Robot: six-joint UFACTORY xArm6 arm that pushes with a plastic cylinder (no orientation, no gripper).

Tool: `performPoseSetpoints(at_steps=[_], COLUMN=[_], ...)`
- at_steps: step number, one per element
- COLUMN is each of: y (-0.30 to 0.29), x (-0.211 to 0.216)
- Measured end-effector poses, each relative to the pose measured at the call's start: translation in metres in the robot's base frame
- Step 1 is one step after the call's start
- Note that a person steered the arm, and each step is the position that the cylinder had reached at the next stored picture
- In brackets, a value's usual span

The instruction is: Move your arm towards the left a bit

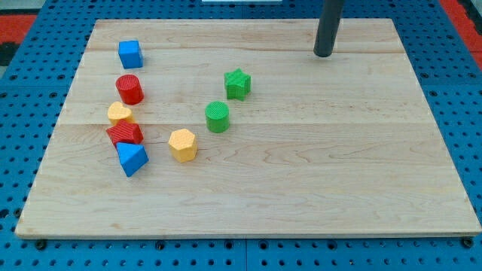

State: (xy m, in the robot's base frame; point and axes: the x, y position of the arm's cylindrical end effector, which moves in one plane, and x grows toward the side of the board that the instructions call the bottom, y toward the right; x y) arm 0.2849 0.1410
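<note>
My tip [323,54] rests on the board [301,188] at the frame's upper right, touching no block; the rod's upper part is cut off by the top edge. Eight blocks are present, all well to the tip's left. Green, two: a star [237,83] nearest the tip and a cylinder [218,117] below-left of it. Yellow, two: a hexagon [182,144] and a block [119,114] whose shape is partly hidden. Red, two: a cylinder [129,89] and a block [125,134] of unclear shape. Blue, two: a cube [130,54] at upper left and a wedge-like block [132,158] lowest in the left-hand column.
</note>
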Motion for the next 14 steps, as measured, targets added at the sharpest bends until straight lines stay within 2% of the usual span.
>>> performPoseSetpoints(at_steps=[7,11,13,14], y=[-0.003,-0.006,-0.111,-0.113], x=[-0.002,0.012,0.021,0.018])
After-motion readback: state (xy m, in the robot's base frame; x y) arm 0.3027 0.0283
